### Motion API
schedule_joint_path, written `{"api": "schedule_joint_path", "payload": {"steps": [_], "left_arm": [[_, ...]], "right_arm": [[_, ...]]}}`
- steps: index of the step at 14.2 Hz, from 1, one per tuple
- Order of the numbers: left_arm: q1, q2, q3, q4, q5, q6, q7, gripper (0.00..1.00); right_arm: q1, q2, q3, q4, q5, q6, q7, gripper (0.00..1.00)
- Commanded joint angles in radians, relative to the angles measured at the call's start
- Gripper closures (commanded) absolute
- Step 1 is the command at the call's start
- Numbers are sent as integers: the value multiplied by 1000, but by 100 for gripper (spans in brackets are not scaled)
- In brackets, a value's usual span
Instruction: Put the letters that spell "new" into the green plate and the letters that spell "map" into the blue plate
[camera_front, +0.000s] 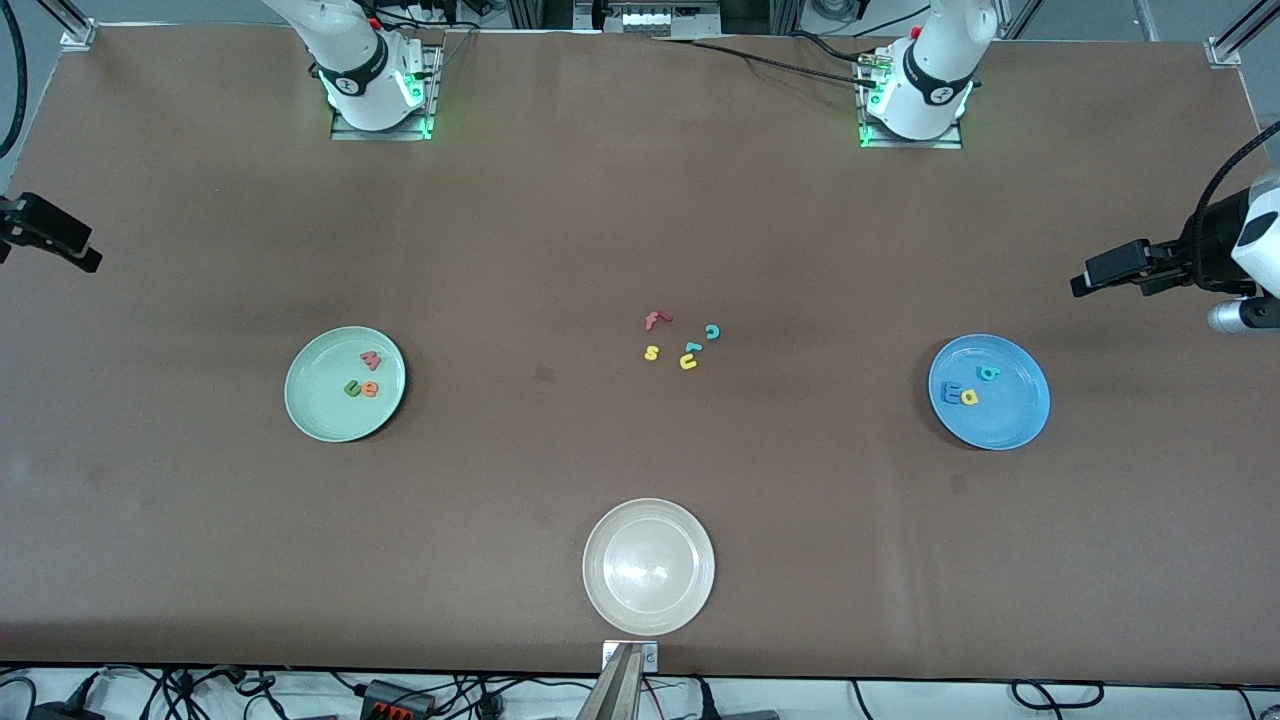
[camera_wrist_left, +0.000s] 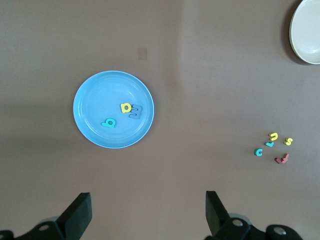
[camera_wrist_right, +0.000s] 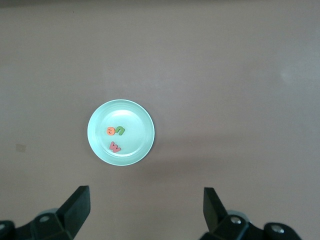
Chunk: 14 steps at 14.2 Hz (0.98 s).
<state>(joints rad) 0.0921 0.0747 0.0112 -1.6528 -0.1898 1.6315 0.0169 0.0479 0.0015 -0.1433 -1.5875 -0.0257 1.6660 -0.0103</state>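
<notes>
Both our jaws hung wide open and empty. The n, e, w (camera_wrist_right: 115, 137) sat in the green plate (camera_wrist_right: 135, 116) under the right gripper (camera_wrist_right: 145, 212), m, a, p (camera_wrist_left: 123, 114) in the blue plate (camera_wrist_left: 92, 95) under the left gripper (camera_wrist_left: 148, 212). Only risk we figured: dropping either arm could nudge a plate.

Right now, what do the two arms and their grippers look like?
Both arms are white Frankas with black joint bands, on metal base plates lit green; black cables trail from the bases. The left gripper is black with a white wrist and a silver cylinder beside it. The right gripper is black too. In both wrist views the fingers are matte black wedges.
</notes>
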Motion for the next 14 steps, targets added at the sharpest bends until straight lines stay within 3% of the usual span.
{"api": "schedule_joint_path", "payload": {"steps": [1, 14], "left_arm": [[2, 14, 0, 30, -14, -22, 14, 0], [3, 14, 0, 30, -17, -33, 14, 0]], "right_arm": [[3, -31, 2, -40, -19, 18, -10, 0], [3, -12, 1, -39, -19, 14, -10, 0]]}}
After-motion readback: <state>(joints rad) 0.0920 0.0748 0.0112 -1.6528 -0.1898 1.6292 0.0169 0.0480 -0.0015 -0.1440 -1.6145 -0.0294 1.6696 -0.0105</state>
